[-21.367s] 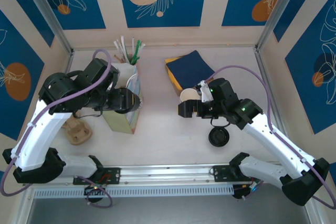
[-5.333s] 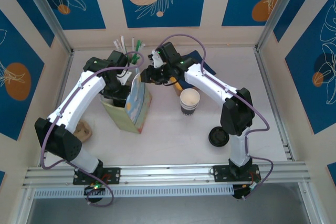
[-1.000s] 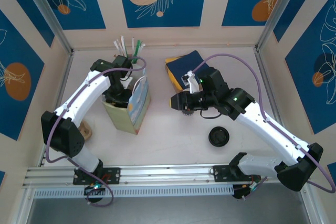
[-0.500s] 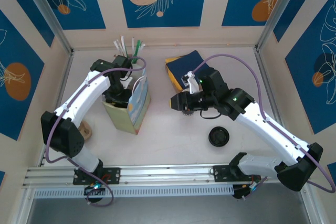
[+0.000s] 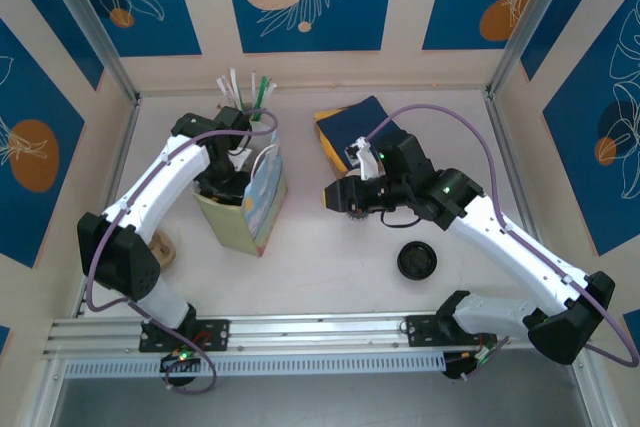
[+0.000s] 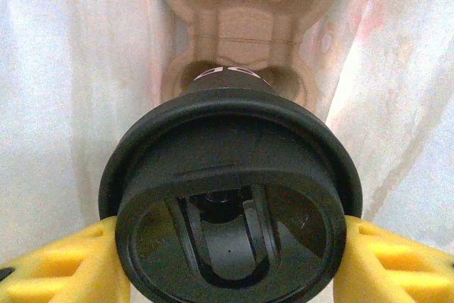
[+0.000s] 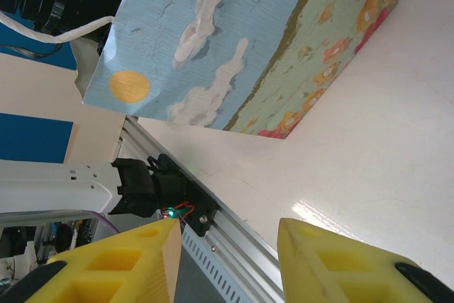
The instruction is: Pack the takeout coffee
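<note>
Two yellow pads (image 6: 57,267) of the left tool (image 6: 225,264) pinch the coffee (image 6: 230,175) by its lid, inside the bag (image 5: 262,199) at the left. It is directly above the pulp carrier (image 6: 245,5) on the bag's floor, apparently so the cup can settle into a well. The right tool (image 7: 225,246) hangs partly open over the counter (image 7: 369,140) just right of the bag, with nothing between its jaws, seemingly standing clear of the opening.

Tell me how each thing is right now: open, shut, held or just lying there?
gift bag: upright, top open.
takeout coffee: lid on, held inside the gift bag.
left gripper: shut on the takeout coffee.
right gripper: open, empty.
loose lid: lying flat, no cup.
</note>
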